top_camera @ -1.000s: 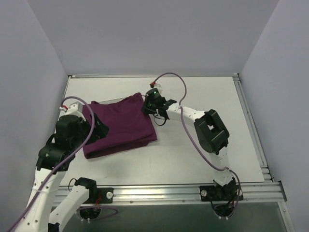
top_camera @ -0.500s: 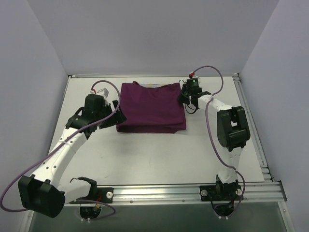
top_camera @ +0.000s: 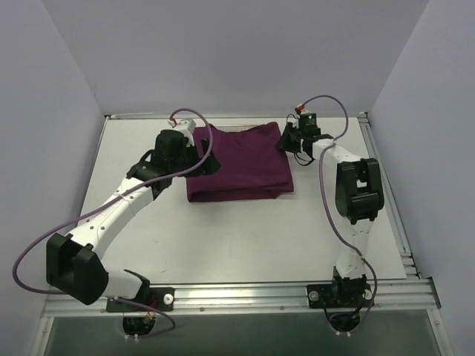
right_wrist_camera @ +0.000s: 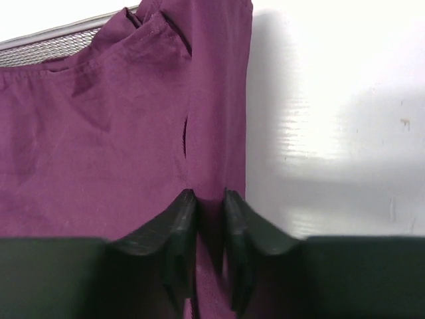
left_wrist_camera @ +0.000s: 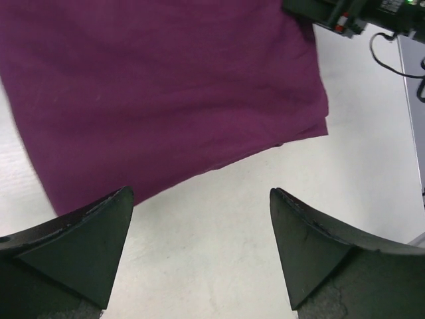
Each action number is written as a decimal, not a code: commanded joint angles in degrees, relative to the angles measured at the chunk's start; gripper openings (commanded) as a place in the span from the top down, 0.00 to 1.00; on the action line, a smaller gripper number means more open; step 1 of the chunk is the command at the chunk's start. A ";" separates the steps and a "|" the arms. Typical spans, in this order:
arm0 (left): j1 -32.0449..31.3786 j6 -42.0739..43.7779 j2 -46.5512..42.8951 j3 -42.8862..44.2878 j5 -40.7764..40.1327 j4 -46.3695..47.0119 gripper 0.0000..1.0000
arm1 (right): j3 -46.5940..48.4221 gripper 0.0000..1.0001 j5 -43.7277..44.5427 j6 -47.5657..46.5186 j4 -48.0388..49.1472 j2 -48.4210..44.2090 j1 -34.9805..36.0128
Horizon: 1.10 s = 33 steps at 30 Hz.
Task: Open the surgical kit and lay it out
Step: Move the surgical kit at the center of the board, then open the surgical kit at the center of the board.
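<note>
The left arm reaches from its base at the near left diagonally toward the far middle of the desk [top_camera: 245,237], its elbow low at the near left and its wrist tipped down. The left hand [top_camera: 199,157] sits at the left edge of the purple cloth wrap [top_camera: 241,162]. In the left wrist view its two fingers [left_wrist_camera: 86,239] are spread wide with only bare desk between them, just short of the cloth's edge and holding nothing. The right arm rises along the right side and bends inward at the far end, bringing the right hand [top_camera: 291,139] to the wrap's far right corner. In the right wrist view its fingers [right_wrist_camera: 178,219] are pressed nearly together, pinching a fold of the cloth at its edge. The wrap lies folded as a flat rectangular bundle in the far middle of the desk between the two hands, with its long axis running left to right and slightly skewed. A strip of the silver wire-mesh tray [right_wrist_camera: 40,48] peeks out from under the cloth on the side away from the right hand.
</note>
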 commanded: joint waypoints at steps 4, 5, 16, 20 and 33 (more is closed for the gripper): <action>-6.71 3.34 10.47 11.25 0.00 5.47 0.04 | 5.14 0.33 -3.84 -1.13 -4.32 1.54 -3.03; -7.85 4.22 13.36 12.85 -1.14 4.78 0.04 | 5.31 0.29 -2.35 0.45 -5.46 -0.55 -3.21; -23.32 15.03 37.01 36.06 -17.39 0.46 0.03 | -20.06 0.17 5.59 13.55 -7.15 -29.10 -15.93; -27.89 18.98 41.76 40.54 -21.88 0.64 0.03 | -27.19 0.20 -0.46 14.09 -3.81 -34.93 -28.83; -33.26 22.24 57.68 58.04 -36.92 -6.39 0.08 | -28.17 0.21 -5.24 9.78 -4.50 -41.61 -32.92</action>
